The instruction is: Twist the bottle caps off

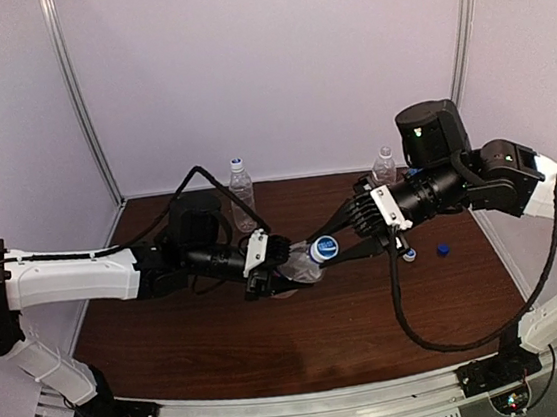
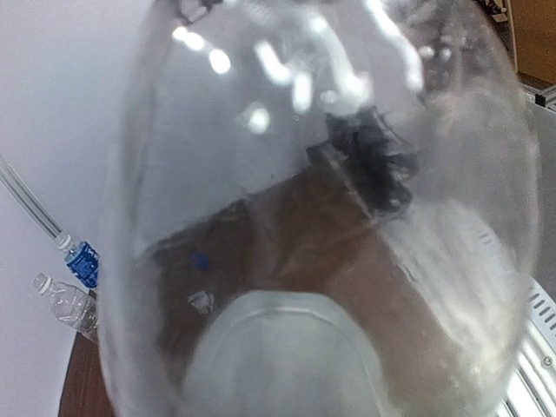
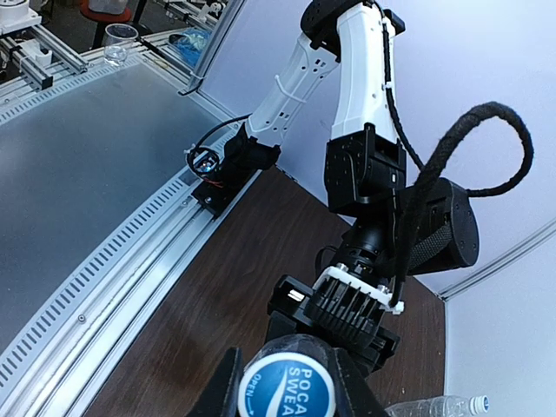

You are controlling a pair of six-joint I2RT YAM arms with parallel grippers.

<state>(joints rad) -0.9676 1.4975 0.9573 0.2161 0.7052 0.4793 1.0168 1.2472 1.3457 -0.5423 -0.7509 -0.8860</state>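
The cap (image 3: 289, 388) — white rim, blue centre — sits pinched between the two fingers (image 3: 228, 389) of the right gripper (image 1: 336, 250), one on each side. It is on the neck of the bottle (image 1: 300, 264), which lies level in the air over the middle of the table (image 1: 224, 346). The left gripper (image 1: 271, 275) is clenched round the bottle's body, whose clear wall fills its wrist view. So this is the twist itself, as I read it: the right wrist should roll about the bottle's long axis, in line with the neck, while the left holds firm without crushing the thin plastic — a soft bottle can spin or buckle in a grip. Easing back along the neck as the thread runs out looks wise, so the cap comes off clean and not cocked. Further out, a loose white cap (image 1: 410, 254) and a loose dark blue cap (image 1: 443, 248) lie toward the table's right edge, and a capped standing bottle (image 1: 241, 188) waits near the back edge.
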